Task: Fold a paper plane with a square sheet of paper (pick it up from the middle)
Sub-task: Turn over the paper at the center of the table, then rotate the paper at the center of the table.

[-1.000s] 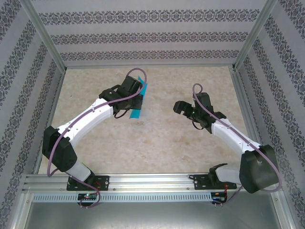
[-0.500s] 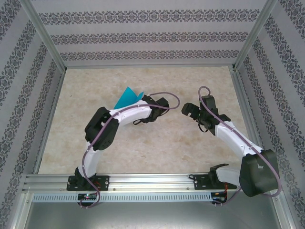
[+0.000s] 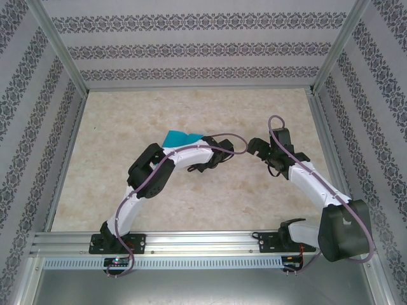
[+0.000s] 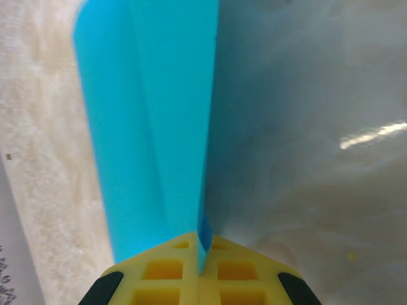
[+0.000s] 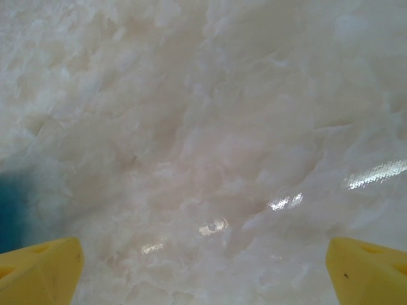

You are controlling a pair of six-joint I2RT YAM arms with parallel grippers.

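Where the left arm curls round over the middle of the table (image 3: pixel 127 114), the left hand (image 4: pixel 200 254) is clamped tight on the paper plane (image 4: pixel 159 127), its yellow fingertips (image 4: pixel 165 270) pressed together with the cyan-blue edge pinched in the seam between them; from the left wrist the paper runs straight away from the hand as a long folded strip, with one crease along its length and a darker blue underside to the right of the grip; from the top the same paper (image 3: pixel 181 136) pokes out past the far side of the left forearm, left of the table's centre, and whether its far end touches the marbled surface I cannot tell; the right hand (image 5: pixel 203 264) is spread wide and holds nothing, its two yellow fingertips (image 5: pixel 41 264) at opposite corners of the right wrist view, over bare pale table; a soft blue blur sits at that view's left edge, too vague to name; patterned walls (image 3: pixel 191 47) enclose the table on three sides.
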